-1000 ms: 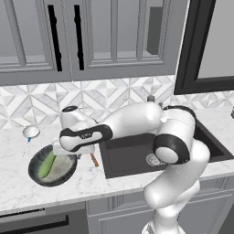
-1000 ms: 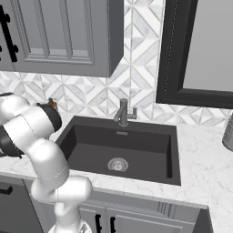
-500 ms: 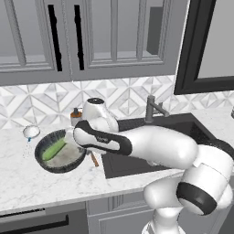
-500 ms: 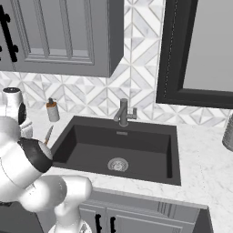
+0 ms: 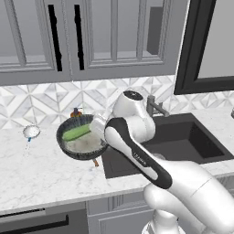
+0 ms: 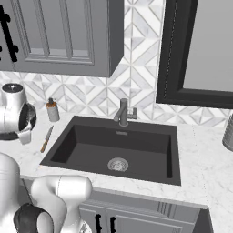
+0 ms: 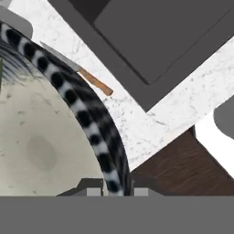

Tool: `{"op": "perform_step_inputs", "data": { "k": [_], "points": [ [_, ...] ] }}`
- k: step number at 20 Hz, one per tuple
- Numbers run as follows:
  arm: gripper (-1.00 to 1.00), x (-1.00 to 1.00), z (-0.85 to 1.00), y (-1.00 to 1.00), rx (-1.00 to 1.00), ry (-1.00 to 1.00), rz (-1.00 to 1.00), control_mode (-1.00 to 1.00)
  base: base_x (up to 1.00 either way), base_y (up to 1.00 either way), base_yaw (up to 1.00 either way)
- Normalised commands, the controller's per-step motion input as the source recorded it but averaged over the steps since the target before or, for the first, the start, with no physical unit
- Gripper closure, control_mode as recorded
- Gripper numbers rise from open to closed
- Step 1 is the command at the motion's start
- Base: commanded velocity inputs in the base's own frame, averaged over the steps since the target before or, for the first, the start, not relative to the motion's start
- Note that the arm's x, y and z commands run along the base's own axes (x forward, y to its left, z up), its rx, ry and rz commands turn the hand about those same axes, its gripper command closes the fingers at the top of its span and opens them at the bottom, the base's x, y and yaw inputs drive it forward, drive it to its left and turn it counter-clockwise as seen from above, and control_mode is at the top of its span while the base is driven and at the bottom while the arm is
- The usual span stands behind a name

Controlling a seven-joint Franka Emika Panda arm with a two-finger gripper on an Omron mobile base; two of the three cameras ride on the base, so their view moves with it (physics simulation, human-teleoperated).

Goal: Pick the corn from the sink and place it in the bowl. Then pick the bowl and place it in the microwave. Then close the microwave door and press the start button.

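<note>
Gripper (image 5: 101, 129): jaws drawn narrow, clamped on the right rim of the bowl (image 5: 81, 142); in the hand view the rim passes between the two finger tips (image 7: 93, 191) at the bottom edge

Bowl: dark, speckled outside, pale inside; held off the counter (image 5: 41, 178) and tilted, just left of the sink (image 5: 183, 141), above the counter's left stretch; in the hand view its streaked rim (image 7: 87, 119) curves from upper left down to the fingers

Corn (image 5: 76, 133): green cob lying inside the bowl, against the far inner wall

Knife (image 6: 46, 138): orange handle, grey blade, flat on the counter between the bowl and the sink's left edge; in the hand view (image 7: 75, 68) it lies just beyond the bowl's rim

Sink, right base view (image 6: 91, 136): dark basin, round metal drain (image 6: 117, 164) at the floor's centre, grey faucet (image 6: 123, 112) at the far rim

Small bottle (image 6: 53, 110): on the counter at the backsplash, far left of the sink

Small white strainer-like item (image 5: 31, 132): on the counter, far left, well apart from the bowl

Cabinets (image 5: 114, 36): grey, above the counter, black handles

Black-framed panel (image 6: 200, 50): on the wall, far right above the sink
</note>
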Motion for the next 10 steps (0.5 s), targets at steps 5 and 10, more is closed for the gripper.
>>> {"op": "perform_step_inputs", "data": {
  "k": [5, 10],
  "points": [
    [1.0, -0.49, 0.87, -0.86, 0.07, 0.0, -0.37, -1.0, 0.0, 0.0, 0.0],
    [1.0, -0.4, 0.62, -0.96, 0.06, 0.0, -0.33, -1.0, 0.0, 0.0, 0.0]
  ]
}}
